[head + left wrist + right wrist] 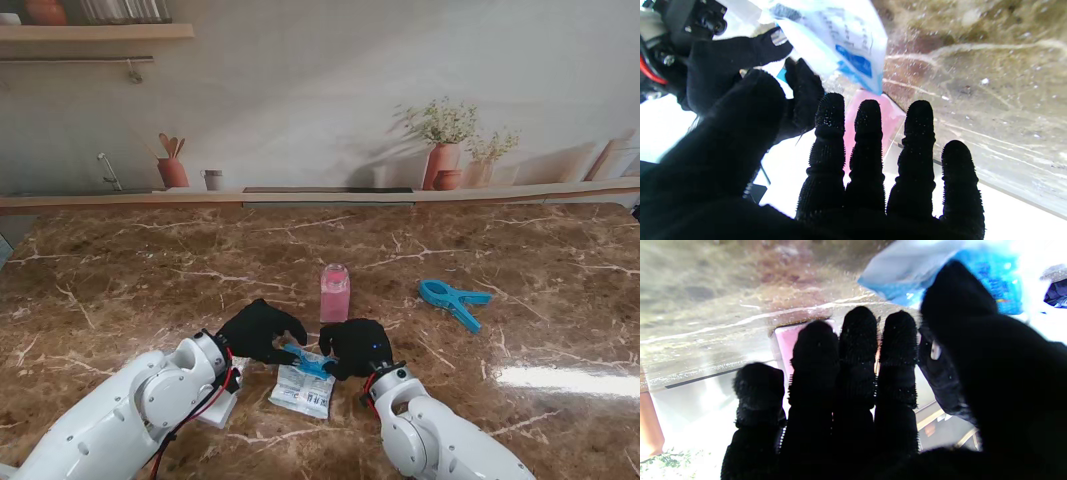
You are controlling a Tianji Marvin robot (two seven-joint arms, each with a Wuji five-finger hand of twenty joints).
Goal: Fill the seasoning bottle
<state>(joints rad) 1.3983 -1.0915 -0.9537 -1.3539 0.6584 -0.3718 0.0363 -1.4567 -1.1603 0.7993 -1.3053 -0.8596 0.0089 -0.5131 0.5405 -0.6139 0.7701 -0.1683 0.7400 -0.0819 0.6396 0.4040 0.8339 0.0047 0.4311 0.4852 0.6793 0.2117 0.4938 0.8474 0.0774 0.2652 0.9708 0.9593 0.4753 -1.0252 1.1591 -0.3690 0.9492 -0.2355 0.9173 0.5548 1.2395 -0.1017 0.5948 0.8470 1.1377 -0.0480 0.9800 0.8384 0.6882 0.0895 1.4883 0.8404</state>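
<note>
Opening their fingers at the seasoning packet (304, 385), left hand (258, 330) and right hand (357, 347) sit near the pink bottle (334, 293).

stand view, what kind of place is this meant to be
Probably a mock kitchen: a brown marble-look counter, a pink seasoning bottle standing on it, and a printed backdrop picturing utensils, a tap and potted plants.

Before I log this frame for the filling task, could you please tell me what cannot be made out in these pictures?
- Printed text on the white and blue seasoning sachet: too small in the stand view, blurred in the left wrist view.
- Whether the sachet is torn open: both black gloved hands, left hand and right hand, cover its top edge.
- Mouth of the pink translucent seasoning bottle: fingers hide it in both wrist views.
</note>
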